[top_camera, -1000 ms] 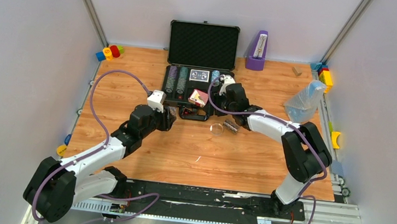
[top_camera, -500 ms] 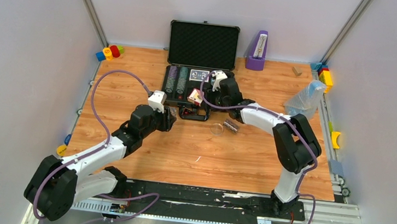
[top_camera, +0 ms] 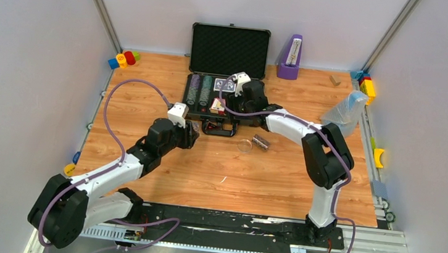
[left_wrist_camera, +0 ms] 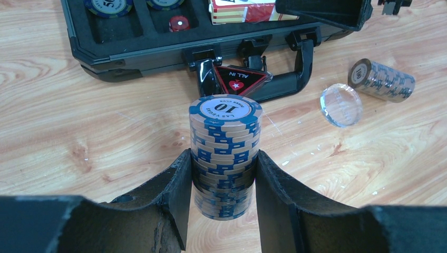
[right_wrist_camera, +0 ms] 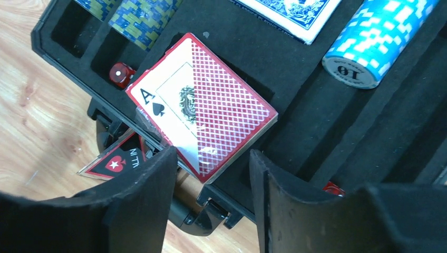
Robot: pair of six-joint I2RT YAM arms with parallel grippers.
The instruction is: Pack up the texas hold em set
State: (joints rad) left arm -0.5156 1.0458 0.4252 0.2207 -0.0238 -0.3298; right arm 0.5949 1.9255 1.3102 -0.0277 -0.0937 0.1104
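Observation:
The black briefcase (top_camera: 193, 112) lies open at the back middle with its foam lid upright. My left gripper (left_wrist_camera: 222, 163) is shut on a blue and tan chip stack (left_wrist_camera: 225, 132), in front of the case handle (left_wrist_camera: 274, 87); in the top view it (top_camera: 191, 133) is near the case's front left corner. My right gripper (right_wrist_camera: 212, 158) is open over the case's front edge. A red card deck (right_wrist_camera: 203, 118) lies askew in the case, its near corner between the fingertips. A blue deck (right_wrist_camera: 295, 13) and a light blue chip roll (right_wrist_camera: 369, 45) lie in the case.
A loose chip roll (left_wrist_camera: 382, 80) and a clear round lid (left_wrist_camera: 341, 104) lie on the table right of the handle. A black ALL IN triangle (left_wrist_camera: 237, 81) sits at the handle. A purple metronome (top_camera: 290, 57) and a clear plastic bag (top_camera: 343, 113) stand at the back right.
My right gripper has moved left and farther over the case, and the red deck has shifted left with it. The left arm has not moved.

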